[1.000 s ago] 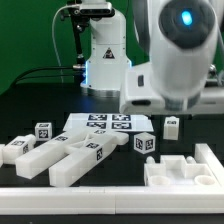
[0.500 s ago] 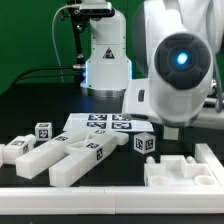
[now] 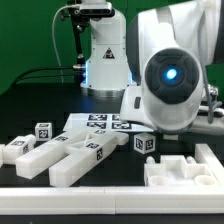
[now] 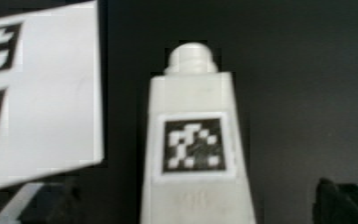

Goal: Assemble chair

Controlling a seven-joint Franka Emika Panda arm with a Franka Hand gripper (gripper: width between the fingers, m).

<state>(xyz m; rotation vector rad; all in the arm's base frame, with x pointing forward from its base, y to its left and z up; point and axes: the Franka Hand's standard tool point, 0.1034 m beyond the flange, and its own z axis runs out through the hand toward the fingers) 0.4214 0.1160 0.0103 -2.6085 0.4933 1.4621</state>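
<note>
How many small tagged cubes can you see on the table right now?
2. The left cube sits off the left end of the marker board in the exterior view; the right cube sits by the board's near right corner. The arm may hide more behind it.

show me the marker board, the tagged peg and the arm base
marker board (image 3: pixel 100 124), exterior view, its tagged top face
tagged peg (image 4: pixel 194 95), wrist view, shaft above its tag
arm base (image 3: pixel 103 55), exterior view, its white column
</note>
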